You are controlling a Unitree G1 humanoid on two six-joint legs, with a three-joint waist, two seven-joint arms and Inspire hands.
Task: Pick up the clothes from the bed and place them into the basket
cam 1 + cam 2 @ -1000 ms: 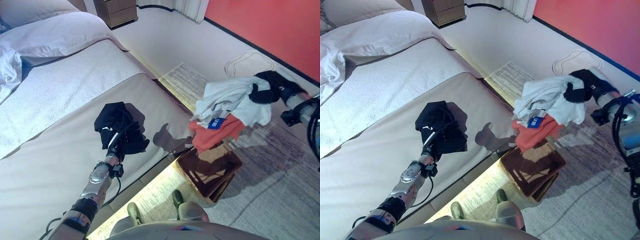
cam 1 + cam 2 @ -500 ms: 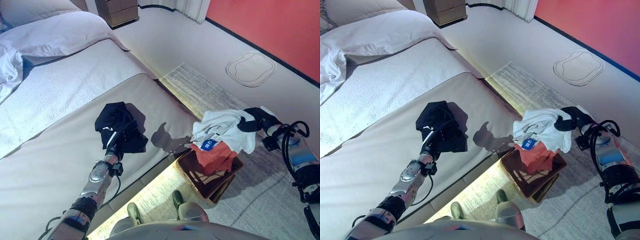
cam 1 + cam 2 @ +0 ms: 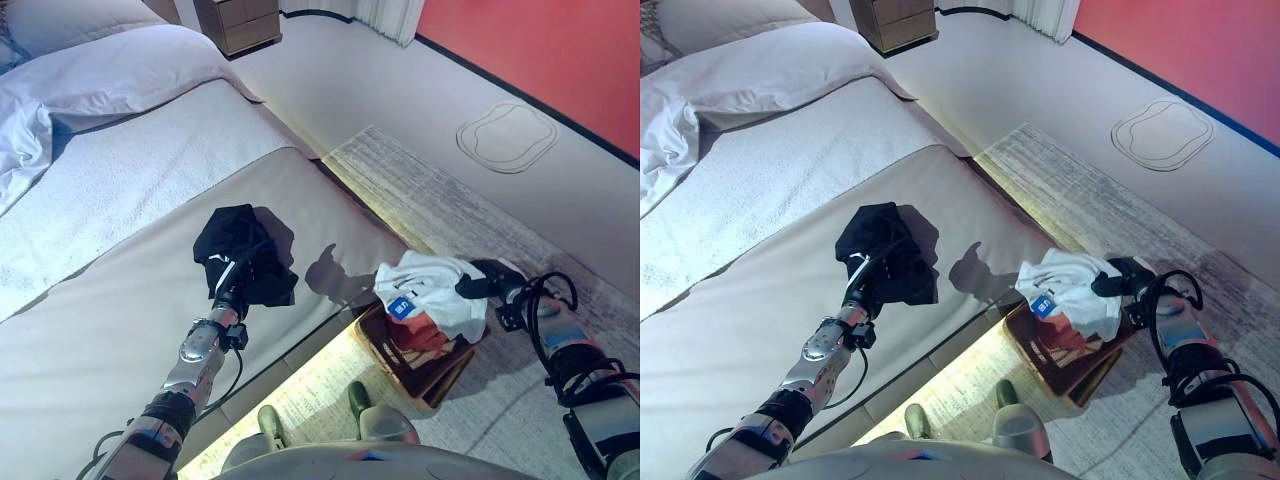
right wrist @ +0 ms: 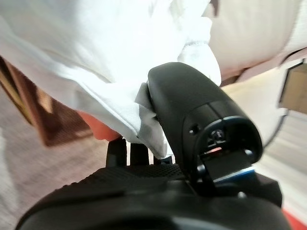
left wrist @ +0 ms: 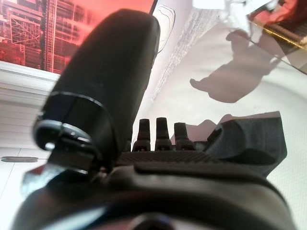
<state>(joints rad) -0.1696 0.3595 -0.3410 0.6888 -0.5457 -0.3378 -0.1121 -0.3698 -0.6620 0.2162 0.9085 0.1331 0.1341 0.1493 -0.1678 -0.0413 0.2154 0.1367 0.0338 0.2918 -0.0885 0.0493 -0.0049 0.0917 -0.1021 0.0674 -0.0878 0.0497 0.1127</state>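
Note:
A black garment (image 3: 240, 250) is bunched up on the beige bed cover (image 3: 90, 330). My left hand (image 3: 232, 293) is open at its lower edge; the left wrist view shows the fingers (image 5: 157, 130) beside the dark cloth (image 5: 249, 139). My right hand (image 3: 487, 279) is shut on a white garment (image 3: 430, 290) with a blue tag, and an orange garment (image 3: 420, 332) hangs under it. Both clothes hang over the brown basket (image 3: 440, 368) on the floor beside the bed. In the right wrist view the thumb (image 4: 192, 105) pinches the white cloth (image 4: 96, 52).
White pillows (image 3: 120, 65) and a rumpled white duvet (image 3: 20, 140) lie at the head of the bed. A wooden nightstand (image 3: 245, 20) stands beyond it. A pale rug (image 3: 450, 215) lies under the basket. A red wall (image 3: 540, 50) runs along the right.
My right hand has come down and leftward with the white and orange clothes, from high above the rug to above the basket. My left hand and the black garment have stayed put.

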